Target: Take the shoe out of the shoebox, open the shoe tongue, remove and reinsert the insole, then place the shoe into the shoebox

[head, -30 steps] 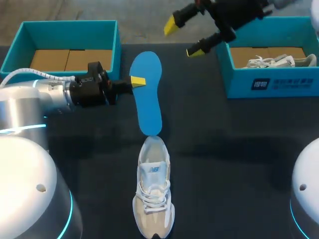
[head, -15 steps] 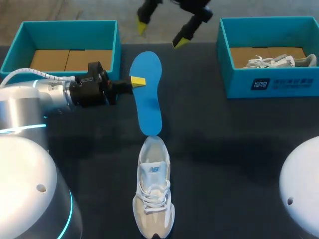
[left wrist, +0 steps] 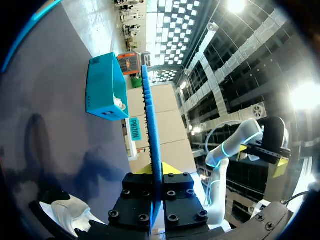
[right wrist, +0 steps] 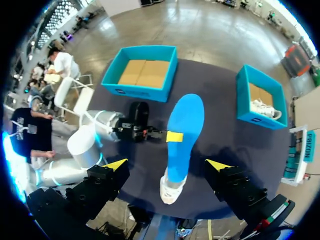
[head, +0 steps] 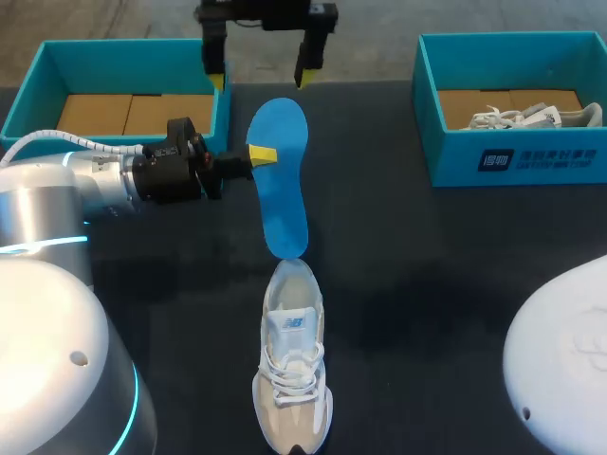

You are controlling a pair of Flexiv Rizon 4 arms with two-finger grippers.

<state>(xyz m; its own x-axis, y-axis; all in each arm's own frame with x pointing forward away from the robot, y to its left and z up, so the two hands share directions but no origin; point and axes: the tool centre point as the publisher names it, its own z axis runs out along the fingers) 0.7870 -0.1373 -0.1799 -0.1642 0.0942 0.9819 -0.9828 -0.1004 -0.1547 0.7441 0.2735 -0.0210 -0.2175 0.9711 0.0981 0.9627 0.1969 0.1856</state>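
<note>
At the table's middle, the blue insole (head: 281,175) lies lengthwise, broad end toward the far edge and narrow end at the heel opening of the shoe (head: 293,365); whether that end has entered the shoe cannot be determined. The pale shoe rests upright on its sole on the table (head: 427,256), toe toward the robot. The left end effector (head: 258,154) is clamped on the insole's side edge at mid-length; the left wrist view confirms the insole (left wrist: 151,150) edge-on between its fingers. This side grip appears chosen to leave both ends free and keep the insole lined up with the shoe, consistent with the reinsertion step. The right end effector (head: 258,81) hangs above the insole's broad end, fingers wide apart and holding nothing, probably placed to take or press that end. The left shoebox (head: 133,45) holds no shoe and is judged the destination. The right shoebox (head: 550,156) contains a second shoe (head: 526,117).
</note>
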